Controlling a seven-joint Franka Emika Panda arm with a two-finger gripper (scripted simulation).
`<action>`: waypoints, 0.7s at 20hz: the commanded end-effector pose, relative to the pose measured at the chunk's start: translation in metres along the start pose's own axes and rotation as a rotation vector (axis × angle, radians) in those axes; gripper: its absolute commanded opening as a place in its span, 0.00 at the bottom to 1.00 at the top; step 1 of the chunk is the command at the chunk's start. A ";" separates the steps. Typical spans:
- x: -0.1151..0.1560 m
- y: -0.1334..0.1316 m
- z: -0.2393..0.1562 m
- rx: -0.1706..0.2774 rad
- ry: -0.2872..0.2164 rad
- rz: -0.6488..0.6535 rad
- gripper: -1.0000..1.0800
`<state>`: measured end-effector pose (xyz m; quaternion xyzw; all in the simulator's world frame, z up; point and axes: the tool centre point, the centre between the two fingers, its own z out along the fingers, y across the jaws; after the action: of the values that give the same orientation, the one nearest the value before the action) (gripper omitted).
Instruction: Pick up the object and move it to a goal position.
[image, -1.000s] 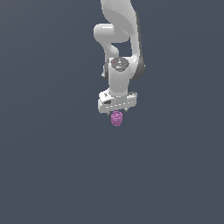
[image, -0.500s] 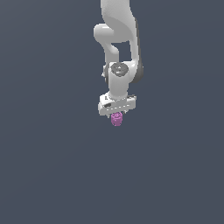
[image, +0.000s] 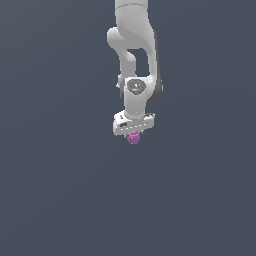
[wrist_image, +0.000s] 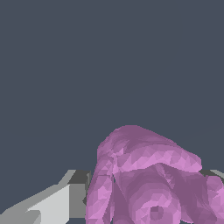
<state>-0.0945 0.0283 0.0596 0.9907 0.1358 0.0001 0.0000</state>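
The object (image: 133, 138) is a small magenta-purple lump with a ridged surface, resting just under the white arm's hand in the exterior view. My gripper (image: 133, 136) is open around the object, which sticks out below the hand. In the wrist view the object (wrist_image: 144, 179) fills the near part of the picture, its folds and ridges plain. A grey-white finger (wrist_image: 57, 203) stands at one side of it; the other finger is partly hidden behind the lump.
The white arm (image: 135, 55) reaches down from the top of the exterior view. Around it there is only a plain dark grey-blue background, with no other objects, edges or marker showing.
The hand has dropped slightly and the wrist has turned a little. There is no grip on the object yet.
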 end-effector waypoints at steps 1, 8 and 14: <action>0.000 0.000 0.001 0.000 0.000 0.000 0.00; 0.000 0.000 0.001 0.000 0.000 0.000 0.00; 0.000 0.000 -0.004 0.000 0.001 0.000 0.00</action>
<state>-0.0946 0.0283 0.0612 0.9908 0.1356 0.0004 0.0001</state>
